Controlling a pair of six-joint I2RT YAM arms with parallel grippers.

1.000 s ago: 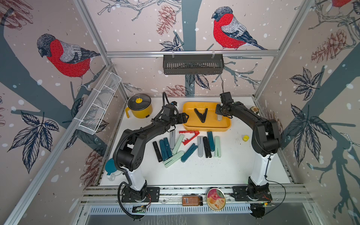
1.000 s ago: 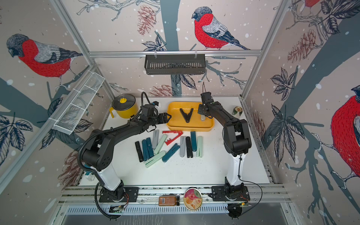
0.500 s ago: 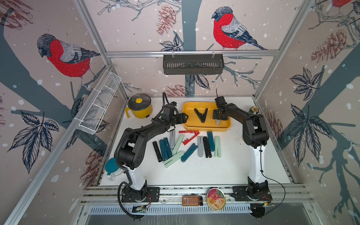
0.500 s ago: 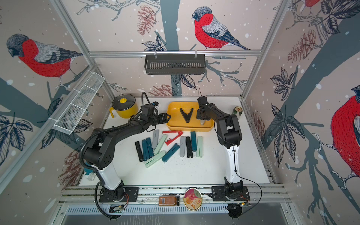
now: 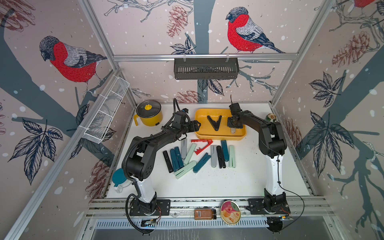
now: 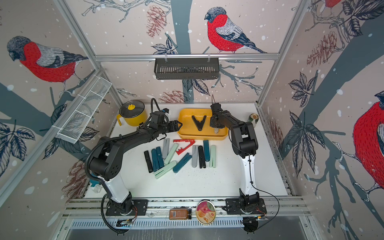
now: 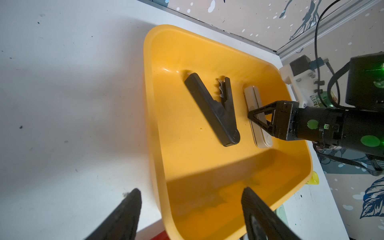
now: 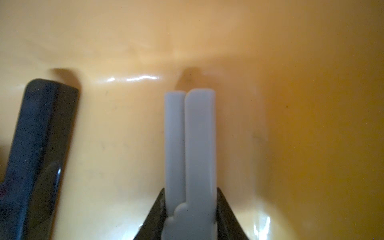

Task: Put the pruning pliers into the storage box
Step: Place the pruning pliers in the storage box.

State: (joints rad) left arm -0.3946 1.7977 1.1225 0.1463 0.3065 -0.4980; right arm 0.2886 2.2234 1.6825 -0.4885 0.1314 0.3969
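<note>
- The white counter [image 5: 207, 182] carries the whole job. About a dozen loose pliers [image 5: 214, 155] lie on it, nearer the robot's base than either pincer and outside the tray, so most of the sorting looks undone.
- The storage box [image 5: 218, 137], a shallow yellow tray, sits between the two pincers. One is at its end rim and the other reaches in over its far end.
- The left pincer [image 7: 191, 189] hangs empty with its jaws apart, level with the tray's end rim. It seems to be waiting, or ready to steady the tray. Its own wrist view shows one finger over the counter and one over the tray, which both top views leave too small to read.
- The right pincer [image 7: 250, 115] is low inside the box, clamped on the pale pliers, apparently to lay them flat rather than drop them.
- The black pliers [image 7: 212, 112], spread in a toothed V, lie on the tray floor just beside the right pincer, clear of its load.
- The pale pliers [image 8: 191, 135] have their arms folded together. Only the right wrist view shows the fingers pressing on both of their sides. Only the left wrist view shows their full length along the floor. The top views catch just an end beneath the right pincer. Whether they rest on the floor cannot be told.
</note>
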